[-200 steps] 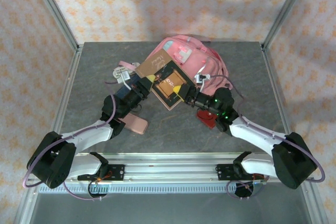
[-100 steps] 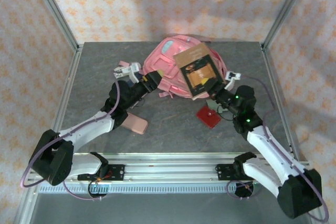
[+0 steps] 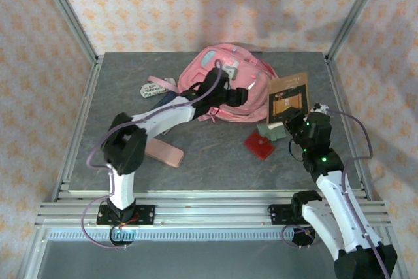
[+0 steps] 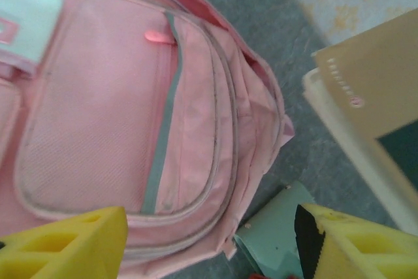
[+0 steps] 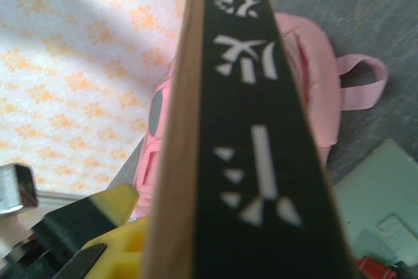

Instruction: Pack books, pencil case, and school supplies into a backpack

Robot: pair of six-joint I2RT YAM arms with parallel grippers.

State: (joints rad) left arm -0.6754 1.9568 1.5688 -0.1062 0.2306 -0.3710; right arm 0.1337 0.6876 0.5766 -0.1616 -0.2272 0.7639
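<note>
Right gripper (image 3: pixel 289 121): clamped on the lower edge of the brown book (image 3: pixel 287 98), which is held upright just right of the backpack (image 3: pixel 196 73).
Left gripper (image 3: pixel 227 91): jaws spread, nothing held, poised over the backpack's front.
Risk: no opening is seen held apart, so the book may be caught on the soft fabric, pivoted in its edge grip, and dropped onto the grey-green card (image 3: pixel 269 130) or red pad (image 3: pixel 259 145).
</note>
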